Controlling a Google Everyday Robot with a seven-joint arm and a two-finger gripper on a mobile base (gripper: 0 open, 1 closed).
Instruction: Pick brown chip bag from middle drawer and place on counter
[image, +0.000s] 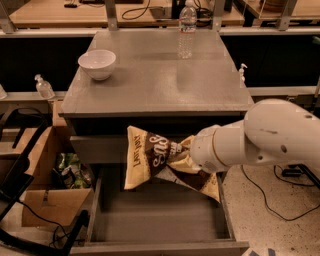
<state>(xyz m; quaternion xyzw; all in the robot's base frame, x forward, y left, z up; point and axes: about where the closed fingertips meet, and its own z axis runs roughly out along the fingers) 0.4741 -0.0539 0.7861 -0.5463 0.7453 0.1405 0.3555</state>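
The brown chip bag (150, 157), cream-yellow and dark brown with white lettering, hangs in the air in front of the cabinet, above the open middle drawer (155, 217). My gripper (194, 154) is at the bag's right side, mostly hidden behind my white wrist, and is shut on the bag's crumpled edge. The bag's top edge is just below the front edge of the grey counter (155, 80). The drawer's grey floor shows bare beneath the bag.
A white bowl (97, 63) sits at the counter's left and a clear water bottle (187, 30) stands at its back. A cardboard box (52, 200) with items is on the floor to the left of the drawer. Cables lie on the floor.
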